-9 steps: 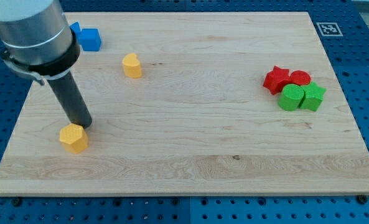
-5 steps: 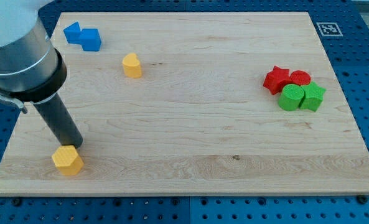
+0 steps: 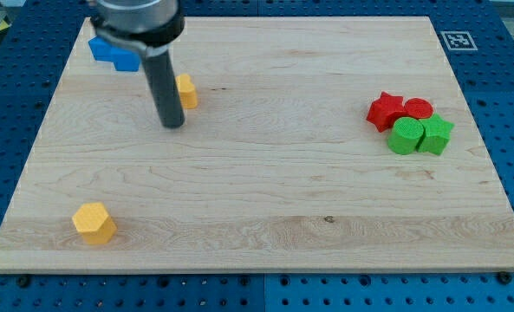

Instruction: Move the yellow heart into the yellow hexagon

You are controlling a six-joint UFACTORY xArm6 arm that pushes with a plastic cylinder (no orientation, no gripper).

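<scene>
The yellow heart (image 3: 187, 90) sits on the wooden board (image 3: 265, 173) at the upper left, partly hidden by my rod. My tip (image 3: 172, 125) rests on the board just below and left of the heart, close to it; contact cannot be told. The yellow hexagon (image 3: 94, 223) lies near the board's lower left corner, far below and left of the tip.
Two blue blocks (image 3: 113, 54) lie at the upper left, partly behind the arm. At the right, a red star (image 3: 385, 111), a red round block (image 3: 419, 109) and two green blocks (image 3: 421, 136) cluster together.
My tip left the yellow hexagon and moved up and right to beside the yellow heart. Before that the hexagon was pushed down and left; it now lies still.
</scene>
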